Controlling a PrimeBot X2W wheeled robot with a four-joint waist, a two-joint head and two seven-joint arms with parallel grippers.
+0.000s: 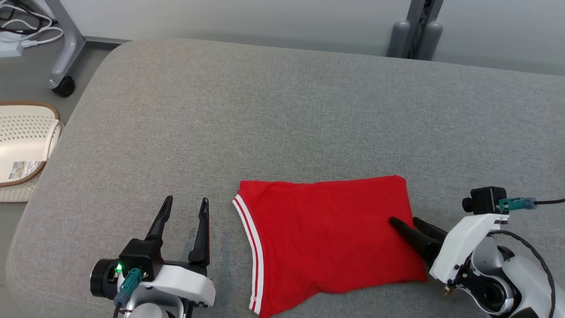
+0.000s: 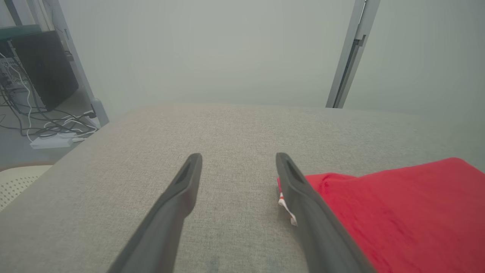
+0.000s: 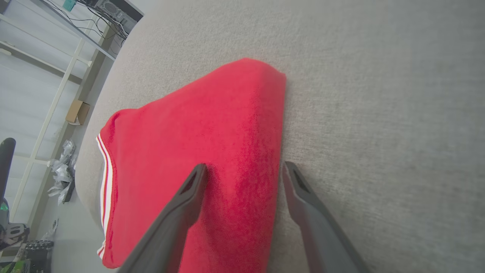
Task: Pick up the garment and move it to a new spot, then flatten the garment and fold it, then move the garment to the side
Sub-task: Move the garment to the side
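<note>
A red garment (image 1: 326, 234) with white stripes along its left hem lies folded on the grey cushion (image 1: 282, 115), near the front edge. My left gripper (image 1: 185, 207) stands open just left of the striped hem, apart from the cloth; in the left wrist view the garment (image 2: 401, 216) lies behind and right of the left gripper (image 2: 238, 161). My right gripper (image 1: 404, 223) is open over the garment's right edge. In the right wrist view that gripper (image 3: 244, 170) straddles the edge of the garment (image 3: 197, 151), one finger over the cloth, the other beside it.
A white perforated basket (image 1: 22, 145) sits on the floor left of the cushion. A grey wheeled stand leg (image 1: 66, 53) and cables are at the back left, and a grey post (image 1: 415, 31) is behind the cushion. Bare cushion stretches behind the garment.
</note>
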